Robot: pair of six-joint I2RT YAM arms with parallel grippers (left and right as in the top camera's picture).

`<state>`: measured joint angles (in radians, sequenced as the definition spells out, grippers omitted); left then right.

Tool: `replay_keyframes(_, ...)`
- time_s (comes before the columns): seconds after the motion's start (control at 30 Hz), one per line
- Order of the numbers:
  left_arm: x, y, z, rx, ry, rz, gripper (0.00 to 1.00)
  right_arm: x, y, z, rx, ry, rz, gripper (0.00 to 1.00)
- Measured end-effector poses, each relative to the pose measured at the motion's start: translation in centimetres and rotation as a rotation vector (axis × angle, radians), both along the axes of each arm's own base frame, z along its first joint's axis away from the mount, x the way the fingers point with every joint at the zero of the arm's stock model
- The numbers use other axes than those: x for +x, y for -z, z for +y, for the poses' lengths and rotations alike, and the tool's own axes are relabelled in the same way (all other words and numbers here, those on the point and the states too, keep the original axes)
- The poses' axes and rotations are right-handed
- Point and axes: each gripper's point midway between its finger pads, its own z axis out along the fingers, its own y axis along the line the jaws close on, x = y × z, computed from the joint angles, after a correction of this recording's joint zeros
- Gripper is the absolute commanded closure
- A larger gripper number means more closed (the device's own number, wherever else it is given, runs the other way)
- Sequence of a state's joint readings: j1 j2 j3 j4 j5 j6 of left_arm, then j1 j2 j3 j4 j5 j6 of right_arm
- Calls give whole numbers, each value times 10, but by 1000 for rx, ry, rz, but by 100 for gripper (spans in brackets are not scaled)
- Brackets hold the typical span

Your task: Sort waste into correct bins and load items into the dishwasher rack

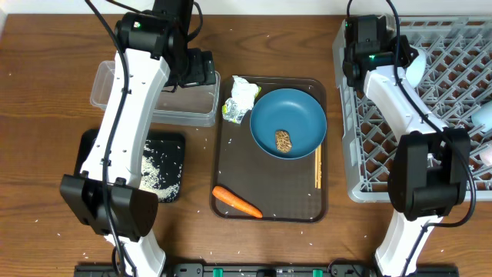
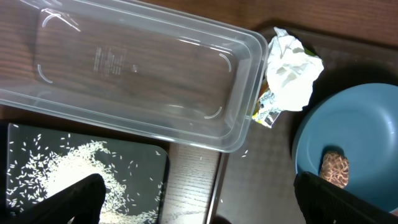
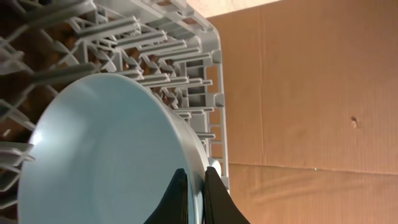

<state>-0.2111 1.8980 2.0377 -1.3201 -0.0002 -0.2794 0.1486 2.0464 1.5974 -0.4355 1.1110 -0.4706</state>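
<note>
My right gripper (image 3: pixel 196 186) is shut on the rim of a white cup with a pale blue inside (image 3: pixel 106 155), held among the pegs at the far left corner of the grey dishwasher rack (image 1: pixel 361 154). My left gripper (image 2: pixel 199 205) hangs open, holding nothing, above the right end of the clear tub. Rice grains (image 1: pixel 157 165) lie in the black tray. The clear tub (image 1: pixel 108 88) holds nothing. On the serving tray sit the crumpled wrapper (image 1: pixel 242 98), the dark-blue plate (image 1: pixel 304 115) with a brown lump (image 1: pixel 283 141), the carrot (image 1: pixel 237 202) and the chopsticks (image 1: pixel 318 168).
The brown serving tray (image 1: pixel 277 204) lies between the bins and the rack. Two more pale vessels (image 1: pixel 484 115) sit at the rack's right edge. Stray rice grains dot the wooden table. A cardboard wall (image 3: pixel 311 93) stands just beyond the rack.
</note>
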Motion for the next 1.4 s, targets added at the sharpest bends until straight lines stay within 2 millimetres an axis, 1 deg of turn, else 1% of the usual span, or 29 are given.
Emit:
replay_keyframes(0.17, 0, 0, 0, 0, 0, 0, 2, 6, 1, 7, 17, -47, 22, 96)
replay_keyframes(0.33, 0, 0, 0, 0, 0, 0, 2, 16, 9, 31, 60, -155, 65, 95)
replay_keyframes(0.4, 0, 0, 0, 0, 0, 0, 2, 18, 18, 43, 93, -209, 97, 93)
replay_keyframes(0.5, 0, 0, 0, 0, 0, 0, 2, 17, 35, 51, 120, -258, 160, 88)
replay_keyframes(0.53, 0, 0, 0, 0, 0, 0, 2, 17, 39, 52, 124, -266, 172, 84)
replay_keyframes(0.57, 0, 0, 0, 0, 0, 0, 2, 17, 42, 54, 131, -279, 184, 75)
replay_keyframes(0.67, 0, 0, 0, 0, 0, 0, 2, 19, 45, 56, 141, -287, 178, 43)
replay_keyframes(0.7, 0, 0, 0, 0, 0, 0, 2, 21, 43, 56, 144, -282, 155, 37)
replay_keyframes(0.73, 0, 0, 0, 0, 0, 0, 2, 24, 40, 55, 144, -271, 120, 30)
replay_keyframes(0.77, 0, 0, 0, 0, 0, 0, 2, 26, 35, 54, 142, -257, 83, 27)
replay_keyframes(0.83, 0, 0, 0, 0, 0, 0, 2, 29, 28, 51, 141, -226, 21, 24)
replay_keyframes(0.97, 0, 0, 0, 0, 0, 0, 2, 28, 23, 49, 157, -178, -49, 17)
replay_keyframes(1.07, 0, 0, 0, 0, 0, 0, 2, 22, 14, 53, 204, -158, -102, 16)
replay_keyframes(1.1, 0, 0, 0, 0, 0, 0, 2, 17, 8, 55, 239, -157, -118, 16)
replay_keyframes(1.17, 0, 0, 0, 1, 0, -1, 2, 8, -6, 62, 328, -162, -153, 17)
replay_keyframes(1.2, 0, 0, 0, 1, 0, 0, 2, 2, -16, 66, 386, -169, -182, 17)
replay_keyframes(1.37, 0, 0, 0, 0, 0, 0, 2, -27, -79, 85, 741, -220, -358, 17)
replay_keyframes(1.4, 0, 0, 0, 0, 0, 0, 2, -33, -88, 88, 802, -227, -380, 17)
